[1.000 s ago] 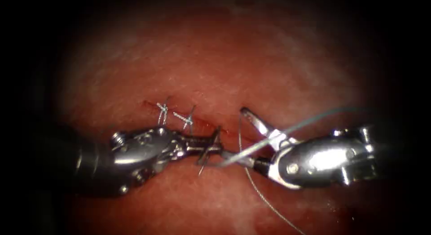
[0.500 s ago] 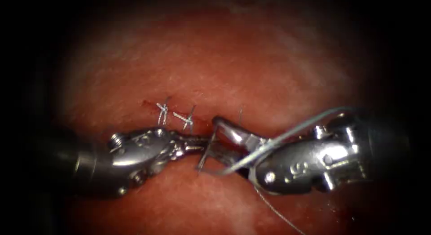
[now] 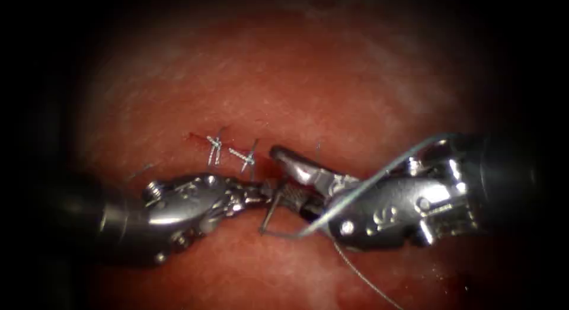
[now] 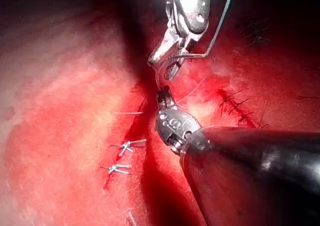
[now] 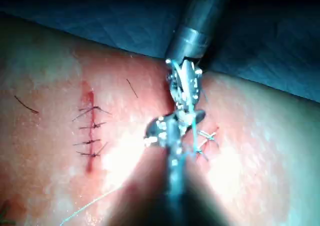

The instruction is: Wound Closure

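On the tissue [image 3: 308, 90] the cut [image 3: 265, 162] carries two knotted stitches [image 3: 214, 149] toward its left end. My left tool [image 3: 268, 195] comes in from the left, shut on the curved needle [image 3: 265, 218] near its upper end, just right of the second stitch. Whether the needle's tip is in the tissue I cannot tell. My right tool [image 3: 285, 178] stands open, its jaws on either side of the left tool's tip and the needle's upper end, holding nothing. Pale thread [image 3: 379, 171] runs from the needle's lower end up over the right tool. In the left wrist view the left tool [image 4: 166, 97] faces the right tool [image 4: 167, 66].
A second strand of thread [image 3: 361, 280] trails down across the tissue below the right tool. Red fluid [image 4: 135, 131] stains the cut. The right wrist view shows an older stitched cut [image 5: 88, 128] off to the side and a loose thread end [image 5: 90, 206].
The right tool has moved left, its open jaws coming from right of the needle to around the left tool's tip. The left tool and needle shifted slightly left.
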Available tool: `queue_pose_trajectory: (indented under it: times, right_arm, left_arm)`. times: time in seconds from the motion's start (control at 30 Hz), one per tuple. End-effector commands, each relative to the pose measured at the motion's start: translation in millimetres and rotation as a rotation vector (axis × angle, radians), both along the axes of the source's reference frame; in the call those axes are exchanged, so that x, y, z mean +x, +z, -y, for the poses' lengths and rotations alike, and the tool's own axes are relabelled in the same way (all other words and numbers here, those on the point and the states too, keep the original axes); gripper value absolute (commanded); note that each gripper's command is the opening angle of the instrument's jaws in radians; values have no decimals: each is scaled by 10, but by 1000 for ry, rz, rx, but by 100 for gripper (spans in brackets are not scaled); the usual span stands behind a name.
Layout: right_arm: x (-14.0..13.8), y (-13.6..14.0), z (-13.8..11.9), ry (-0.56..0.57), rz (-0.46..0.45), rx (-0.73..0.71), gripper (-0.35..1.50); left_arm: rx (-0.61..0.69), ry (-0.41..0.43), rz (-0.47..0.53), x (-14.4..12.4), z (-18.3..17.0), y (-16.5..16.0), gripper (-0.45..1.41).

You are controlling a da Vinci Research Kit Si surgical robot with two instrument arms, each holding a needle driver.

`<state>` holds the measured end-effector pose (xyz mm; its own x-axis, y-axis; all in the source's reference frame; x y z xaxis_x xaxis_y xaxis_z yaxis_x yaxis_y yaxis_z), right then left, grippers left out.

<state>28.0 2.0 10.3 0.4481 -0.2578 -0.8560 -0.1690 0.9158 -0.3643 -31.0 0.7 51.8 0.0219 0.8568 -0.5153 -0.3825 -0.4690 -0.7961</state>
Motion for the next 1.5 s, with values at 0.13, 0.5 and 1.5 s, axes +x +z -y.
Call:
queue_pose_trajectory:
  times: [0.13, 0.5, 1.5]
  right_arm:
    - [5, 8, 7, -11, -17, 2, 26]
    - [-9, 8, 8, -45, -79, 26, -35]
    - [-26, 118, -58, -1, -158, 7, -35]
  left_arm:
    - [6, 11, 11, -4, 14, 2, -45]
    - [2, 17, 15, -6, 13, 1, -45]
    - [-227, 172, -234, -23, 46, 61, -1]
